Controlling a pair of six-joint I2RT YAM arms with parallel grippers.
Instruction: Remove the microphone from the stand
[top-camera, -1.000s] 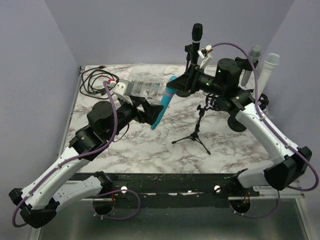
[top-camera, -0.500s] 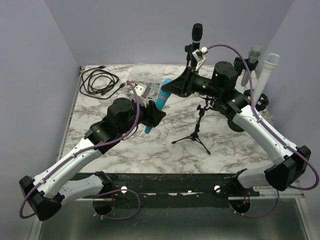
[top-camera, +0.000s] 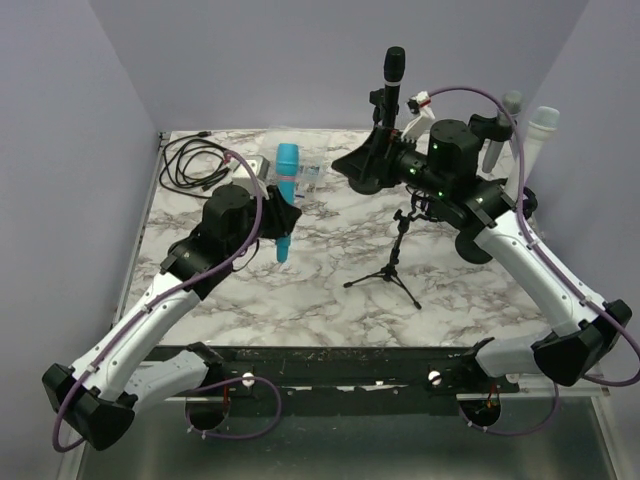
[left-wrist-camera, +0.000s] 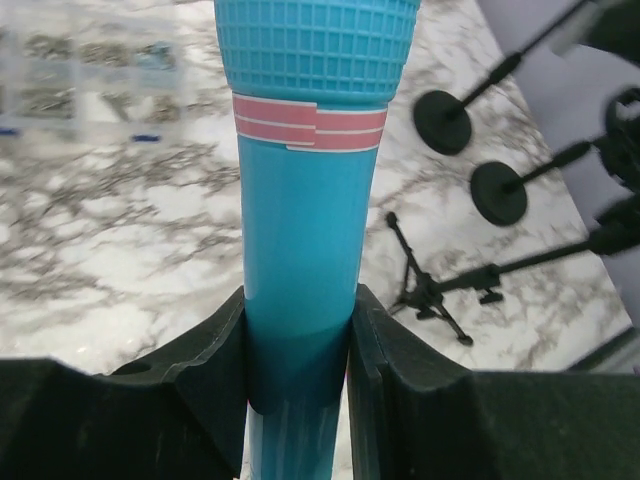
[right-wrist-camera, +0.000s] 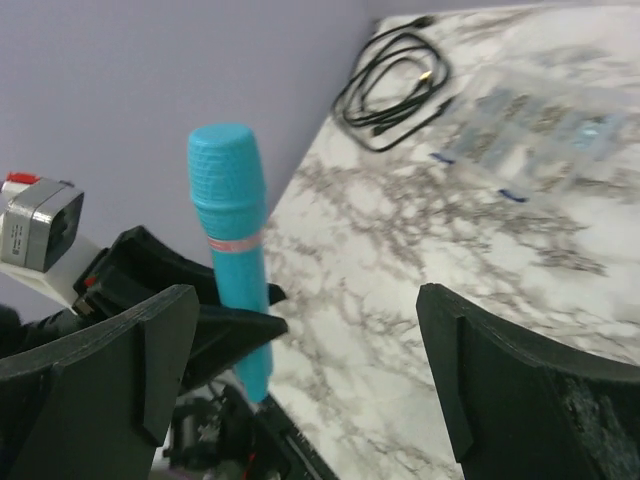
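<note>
Teal mic (top-camera: 286, 190) x1, upright, gripped in L claw (top-camera: 283, 222) above marble surface (top-camera: 300, 290) | R claw (right-wrist-camera: 300, 370) spread wide, empty | tripod stand (top-camera: 392, 262) x1, apart from mic | rear x3: black mic (top-camera: 394, 70), grey mic (top-camera: 508, 105), white mic (top-camera: 540, 125)

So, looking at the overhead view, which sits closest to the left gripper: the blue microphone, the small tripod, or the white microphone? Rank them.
1. the blue microphone, clamped in the left gripper itself.
2. the small tripod, mid-table, to its right.
3. the white microphone, at the far right edge.
</note>
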